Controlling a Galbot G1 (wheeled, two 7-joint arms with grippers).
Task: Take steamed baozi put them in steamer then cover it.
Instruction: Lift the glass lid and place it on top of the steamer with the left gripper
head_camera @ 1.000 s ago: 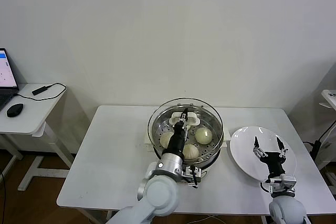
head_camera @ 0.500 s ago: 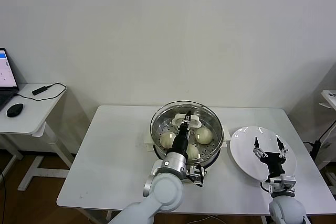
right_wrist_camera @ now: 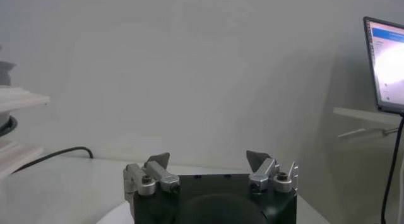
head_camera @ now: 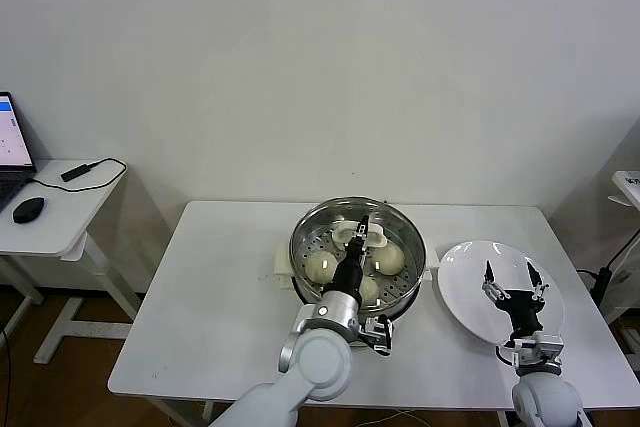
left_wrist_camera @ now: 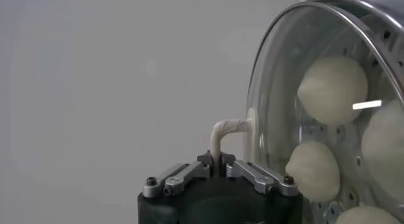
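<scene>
We hold lid (head_camera: pixel 357 237) by handle, left gripper (head_camera: pixel 358 236) clamped, over pot (head_camera: pixel 300 247) mid-table near far edge — buns (head_camera: pixel 320 266) inside. Right gripper (head_camera: pixel 511 280) wide, idle over plate (head_camera: pixel 460 272) — right edge.

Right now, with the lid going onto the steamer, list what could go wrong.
1. The left gripper holds the lid only by its thin handle; it could twist or slip.
2. The lid looks not yet seated on the steamer; released now, it might land off-centre.
3. The baozi sit low, but a tilted lid may press them.
</scene>
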